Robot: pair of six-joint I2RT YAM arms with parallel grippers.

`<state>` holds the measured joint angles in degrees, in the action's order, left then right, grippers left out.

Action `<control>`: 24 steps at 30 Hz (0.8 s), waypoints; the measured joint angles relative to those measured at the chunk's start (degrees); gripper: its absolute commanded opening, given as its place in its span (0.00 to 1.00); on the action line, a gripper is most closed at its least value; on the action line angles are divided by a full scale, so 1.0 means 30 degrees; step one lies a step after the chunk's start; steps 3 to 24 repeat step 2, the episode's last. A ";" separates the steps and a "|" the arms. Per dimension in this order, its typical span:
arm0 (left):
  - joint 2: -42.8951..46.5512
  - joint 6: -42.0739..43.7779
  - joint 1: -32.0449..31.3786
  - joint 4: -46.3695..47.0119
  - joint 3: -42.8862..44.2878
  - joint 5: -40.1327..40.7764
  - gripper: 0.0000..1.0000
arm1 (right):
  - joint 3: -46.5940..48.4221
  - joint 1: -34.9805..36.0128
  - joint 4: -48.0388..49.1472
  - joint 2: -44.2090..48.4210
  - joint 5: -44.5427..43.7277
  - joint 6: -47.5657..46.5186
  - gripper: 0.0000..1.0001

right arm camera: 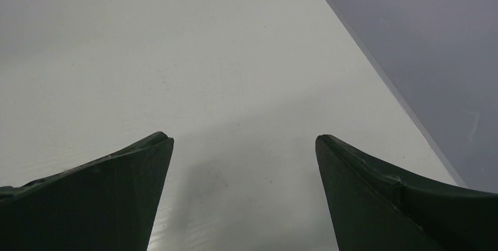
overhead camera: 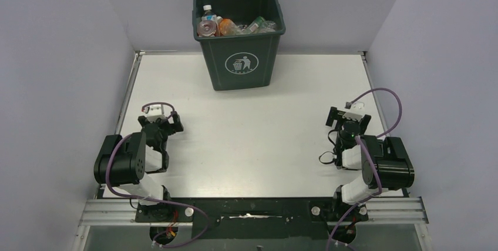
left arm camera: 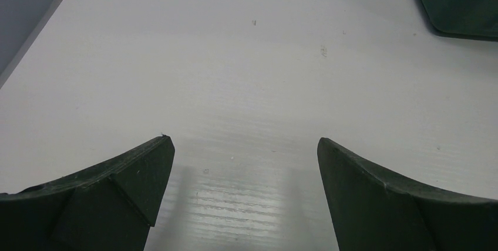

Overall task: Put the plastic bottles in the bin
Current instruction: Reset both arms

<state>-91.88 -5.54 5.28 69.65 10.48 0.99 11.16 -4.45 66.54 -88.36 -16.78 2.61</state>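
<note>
Light: bright, even, diffuse from above | Shadows: soft grey patches on desk (left arm camera: 246,57) under left claw (left arm camera: 244,140) and right claw (right arm camera: 244,138), lower centre | Glare: streaky sheen, left wrist view, bottom centre | Focus: top view sharp, claws slightly soft

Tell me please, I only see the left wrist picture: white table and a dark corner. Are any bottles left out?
Observer: The top view shows none on the table; the plastic bottles lie piled in the bin.
Operator: Is my dark corner the bin?
Observer: Yes. It stands upright at the table's far edge, middle.
Operator: And the other arm?
Observer: The right gripper is open, empty, over the table's right side.
</note>
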 measured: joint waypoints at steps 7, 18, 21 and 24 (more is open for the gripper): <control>0.0000 0.0000 -0.0029 0.0000 0.0000 0.0000 0.95 | 0.0124 -0.0138 -0.0138 0.0000 0.0109 0.0066 0.98; 0.0000 0.0000 -0.0029 0.0000 0.0000 0.0000 0.95 | 0.0124 -0.0138 -0.0138 0.0000 0.0109 0.0066 0.98; 0.0000 0.0000 -0.0029 0.0000 0.0000 0.0000 0.95 | 0.0124 -0.0138 -0.0138 0.0000 0.0109 0.0066 0.98; 0.0000 0.0000 -0.0029 0.0000 0.0000 0.0000 0.95 | 0.0124 -0.0138 -0.0138 0.0000 0.0109 0.0066 0.98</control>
